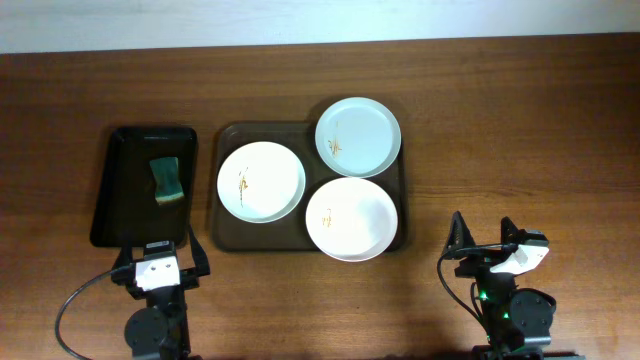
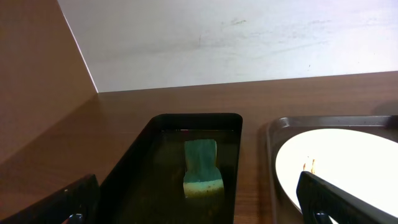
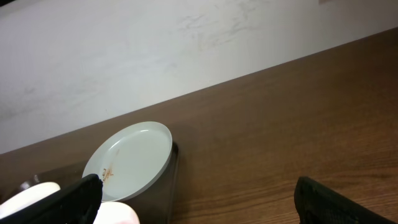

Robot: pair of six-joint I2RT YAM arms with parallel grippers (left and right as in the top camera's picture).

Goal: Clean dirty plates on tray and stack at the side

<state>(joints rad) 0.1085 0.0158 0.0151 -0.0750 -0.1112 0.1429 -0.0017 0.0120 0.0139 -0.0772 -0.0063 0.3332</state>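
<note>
Three plates (image 1: 261,181) sit smeared on the brown tray (image 1: 226,236), none stacked. Left gripper (image 1: 160,258) sits below the black tray (image 1: 112,215) with the sponge (image 1: 166,181), right gripper (image 1: 483,236) beside the brown tray; both empty, fingers apart. Plates look rigid, glazed, slippery and chippable (probably light). Pinch the rim.

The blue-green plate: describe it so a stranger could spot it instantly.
Find the large brown tray mid-table. Of the three plates on it, the pale blue-green plate sits at the far right corner, overhanging the rim. The other two plates are white.
</note>
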